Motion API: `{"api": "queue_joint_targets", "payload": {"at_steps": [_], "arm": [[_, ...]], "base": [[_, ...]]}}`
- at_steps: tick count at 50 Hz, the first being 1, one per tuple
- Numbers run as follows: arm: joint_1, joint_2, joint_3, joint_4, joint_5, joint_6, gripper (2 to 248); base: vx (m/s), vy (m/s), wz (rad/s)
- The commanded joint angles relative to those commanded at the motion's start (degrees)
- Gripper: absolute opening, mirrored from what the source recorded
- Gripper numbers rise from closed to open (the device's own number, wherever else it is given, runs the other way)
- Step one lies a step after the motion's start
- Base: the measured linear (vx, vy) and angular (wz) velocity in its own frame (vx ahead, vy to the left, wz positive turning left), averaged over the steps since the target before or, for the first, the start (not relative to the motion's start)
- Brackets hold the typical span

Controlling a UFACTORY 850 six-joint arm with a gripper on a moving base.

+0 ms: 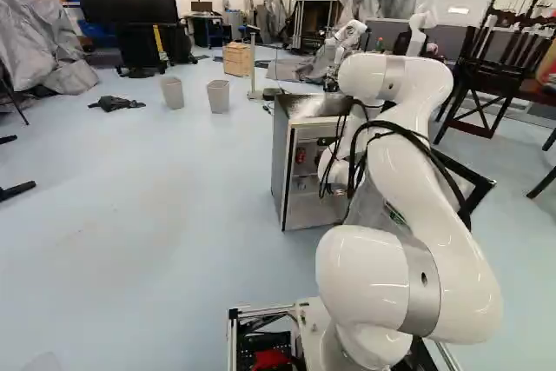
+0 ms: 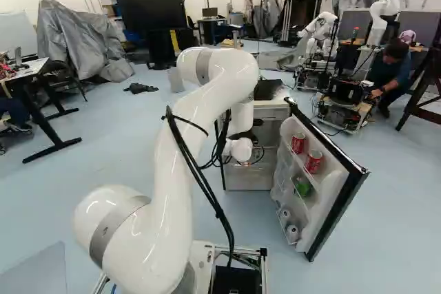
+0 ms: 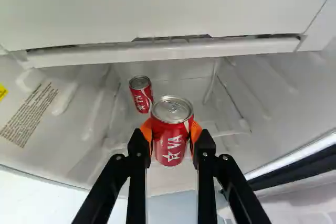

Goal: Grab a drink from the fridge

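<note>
In the wrist view my gripper [image 3: 172, 139] is shut on a red can [image 3: 170, 142], with an orange pad against each side of it. The can stands upright between the fingers, inside the fridge [image 3: 168, 80]. A second red can [image 3: 140, 94] is farther in, beside the held one and apart from it. The left base view shows a red can [image 1: 300, 155] in the fridge opening; I cannot tell which of the two it is. My arm's wrist hides the gripper's fingers in both base views. The fridge door [image 2: 337, 184] is open.
The door's shelves hold red cans [image 2: 313, 162], a green can [image 2: 302, 186] and several pale ones. Two grey bins [image 1: 218, 96] stand beyond the fridge, to its left. Another robot [image 2: 320, 32] and a crouching person are farther back. A desk [image 2: 34, 70] stands at the left of the right base view.
</note>
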Motion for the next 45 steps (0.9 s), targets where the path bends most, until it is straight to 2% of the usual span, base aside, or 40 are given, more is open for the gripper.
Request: {"api": "queue_joint_targets", "payload": {"at_steps": [23, 45], "arm": [[-0.19, 7.99, 9.13, 0.0, 0.0, 0.0, 92], [-0.18, 13.84, 14.31, 0.0, 0.0, 0.0, 92]], "base": [[0.0, 0.0, 0.0], [0.0, 0.0, 0.0]]}}
